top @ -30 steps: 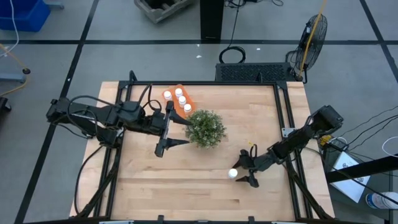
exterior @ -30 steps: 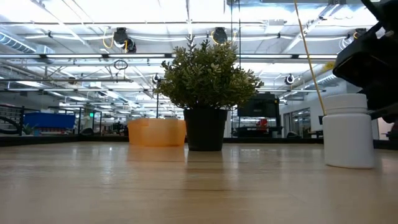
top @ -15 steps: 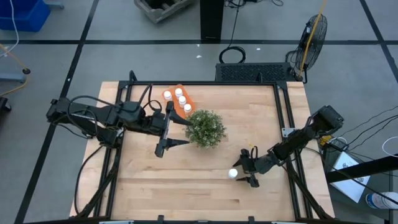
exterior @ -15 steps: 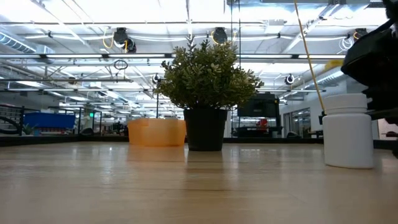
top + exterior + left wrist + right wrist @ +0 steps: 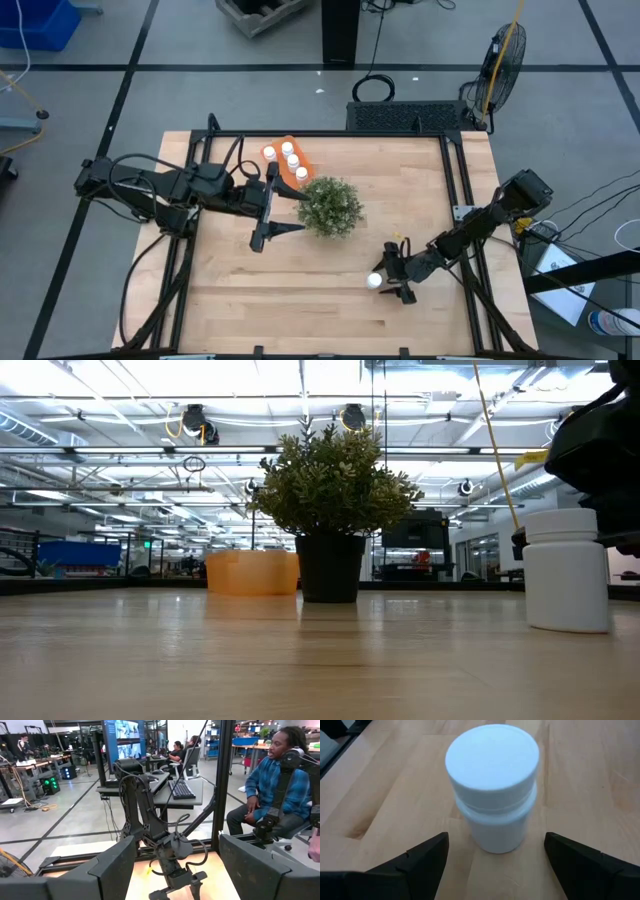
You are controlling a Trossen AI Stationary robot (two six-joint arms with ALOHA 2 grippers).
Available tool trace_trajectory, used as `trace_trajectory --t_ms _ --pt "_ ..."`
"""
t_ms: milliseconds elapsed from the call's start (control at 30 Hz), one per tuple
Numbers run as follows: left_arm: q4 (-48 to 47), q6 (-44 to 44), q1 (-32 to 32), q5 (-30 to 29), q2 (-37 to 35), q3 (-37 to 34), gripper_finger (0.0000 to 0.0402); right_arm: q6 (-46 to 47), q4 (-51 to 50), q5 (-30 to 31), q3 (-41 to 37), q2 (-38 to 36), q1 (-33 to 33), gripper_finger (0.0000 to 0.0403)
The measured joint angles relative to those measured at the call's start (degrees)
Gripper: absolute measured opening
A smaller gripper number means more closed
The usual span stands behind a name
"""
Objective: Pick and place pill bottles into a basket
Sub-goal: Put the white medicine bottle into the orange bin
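One pill bottle (image 5: 492, 785) stands on worktop (image 5: 380, 785) betw. right tool (image 5: 495, 857) fingers, spread apart; centre it, close below cap. Left tool (image 5: 268, 208) gapes, idle nr basket (image 5: 284, 150).

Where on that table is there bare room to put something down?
The near strip of the table is bare, and so is the far right corner beyond the plant. It is crowded around the orange basket and the lone bottle between the right gripper's fingers.

A wooden table (image 5: 300, 290) bears basket (image 5: 287, 160), plant (image 5: 330, 207), pill bottle (image 5: 374, 282).
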Motion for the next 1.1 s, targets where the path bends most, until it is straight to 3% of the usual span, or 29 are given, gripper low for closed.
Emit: trace_trajectory --t_ms 533,633,767,833,1100 --pt "0.0 -0.2 -0.3 0.0 0.0 0.0 0.0294 -0.7 6.6 -1.1 2.8 6.8 -2.0 0.0316" --pt "0.1 -0.9 -0.3 0.1 0.0 0.0 0.0294 1.4 5.7 -1.5 3.4 6.7 -2.3 0.0279" --pt "0.3 -1.0 -0.3 0.1 0.0 0.0 0.0294 3.1 3.2 -6.7 3.6 4.0 -2.4 0.0181" --pt "0.3 -1.0 -0.3 0.1 0.0 0.0 0.0294 2.9 -0.5 -8.2 4.3 0.7 -2.2 0.0153" --pt "-14.1 -3.7 -0.3 -1.4 4.0 7.1 0.0294 -2.1 -34.6 -8.6 18.5 -13.8 -4.5 0.0153"
